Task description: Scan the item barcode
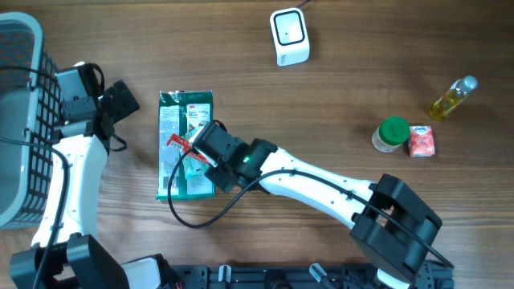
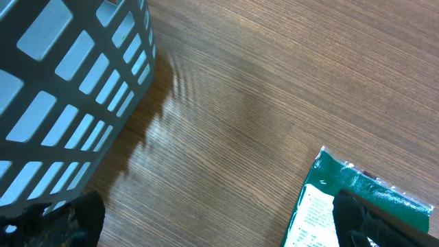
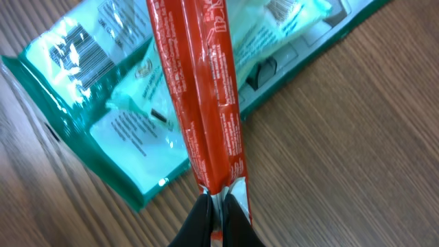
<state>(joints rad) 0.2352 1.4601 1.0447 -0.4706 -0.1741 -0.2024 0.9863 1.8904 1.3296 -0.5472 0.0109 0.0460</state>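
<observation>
My right gripper [image 1: 191, 149] [image 3: 218, 209] is shut on the crimped end of a slim red packet [image 1: 178, 144] [image 3: 199, 89]. The packet hangs just above a flat green package [image 1: 186, 120] [image 3: 103, 110] lying on the table. A barcode [image 3: 79, 44] shows on the green package; none is visible on the red packet. The white scanner [image 1: 289, 36] stands far off at the back of the table. My left gripper [image 1: 128, 95] [image 2: 219, 237] is open and empty just left of the green package's [image 2: 357, 199] top corner.
A grey lattice basket [image 1: 20, 120] [image 2: 68, 89] fills the left edge. At the right stand a yellow oil bottle [image 1: 454, 98], a green-lidded jar [image 1: 391, 134] and a small pink carton [image 1: 422, 140]. A black cable loops beneath the right wrist.
</observation>
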